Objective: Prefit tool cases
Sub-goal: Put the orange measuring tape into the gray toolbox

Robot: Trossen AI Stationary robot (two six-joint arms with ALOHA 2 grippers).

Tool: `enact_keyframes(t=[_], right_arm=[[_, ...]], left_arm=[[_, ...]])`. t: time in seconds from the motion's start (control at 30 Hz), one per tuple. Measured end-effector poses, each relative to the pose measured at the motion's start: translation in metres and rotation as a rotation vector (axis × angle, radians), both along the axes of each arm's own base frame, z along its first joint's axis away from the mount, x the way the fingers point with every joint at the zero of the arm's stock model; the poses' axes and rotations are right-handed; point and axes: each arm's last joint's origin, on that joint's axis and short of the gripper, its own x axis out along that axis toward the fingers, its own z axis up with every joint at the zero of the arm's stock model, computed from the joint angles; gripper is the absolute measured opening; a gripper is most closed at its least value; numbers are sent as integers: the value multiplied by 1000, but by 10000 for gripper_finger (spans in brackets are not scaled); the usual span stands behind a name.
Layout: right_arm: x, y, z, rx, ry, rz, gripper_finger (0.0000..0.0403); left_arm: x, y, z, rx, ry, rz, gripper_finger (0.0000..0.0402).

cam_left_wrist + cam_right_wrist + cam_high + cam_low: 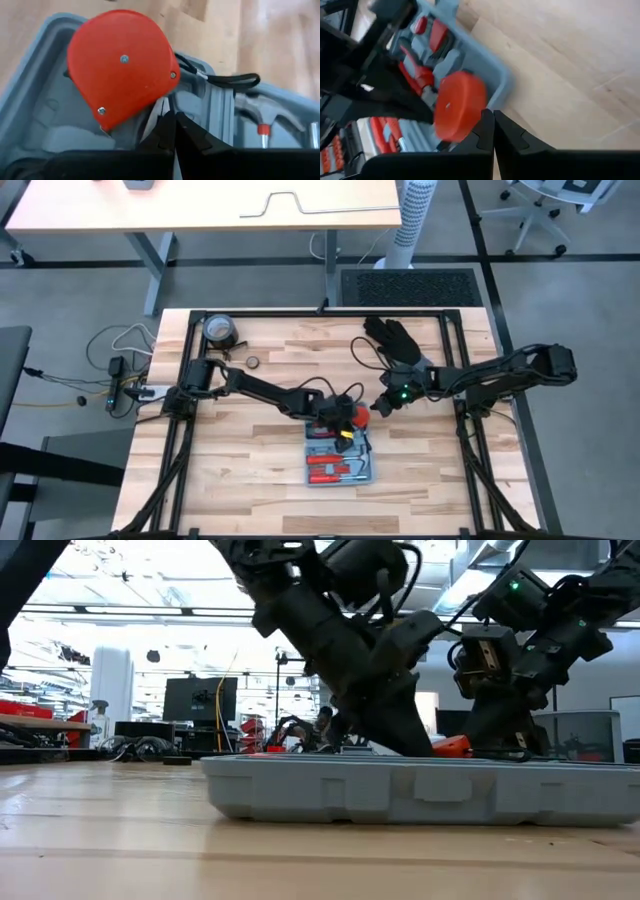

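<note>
Your left pincer (345, 420), closed empty, pressed beside the round red plastic tape measure (357, 415) at the open light-blue plastic case (338, 454) mid-table, right pincer (382, 406) shut nearby; pushing off-centre could pop it from its slot.

High cam looks straight down on the whole tabletop (250, 480), far off, both arms in frame. Low cam sits at tabletop height, level, very near the tool case (420, 790), room behind. Left wrist cam looks fwd past its own fingers (167, 135), v. close on the red tape measure (120, 65) in the case. Right wrist cam sees the same tape measure and case from a bit farther, w/ the left arm too. All four share the case.
</note>
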Motion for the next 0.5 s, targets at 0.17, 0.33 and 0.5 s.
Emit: enact_keyframes(t=[0.17, 0.33, 0.5], right_arm=[[0, 1, 0, 14, -6, 19, 6], [1, 1, 0, 4, -8, 31, 6], [-1, -17, 0, -51, -8, -57, 5]], left_arm=[[-1, 8, 3, 96, 44, 22, 0], [0, 20, 4, 105, 45, 45, 0], [0, 19, 5, 94, 41, 39, 0]])
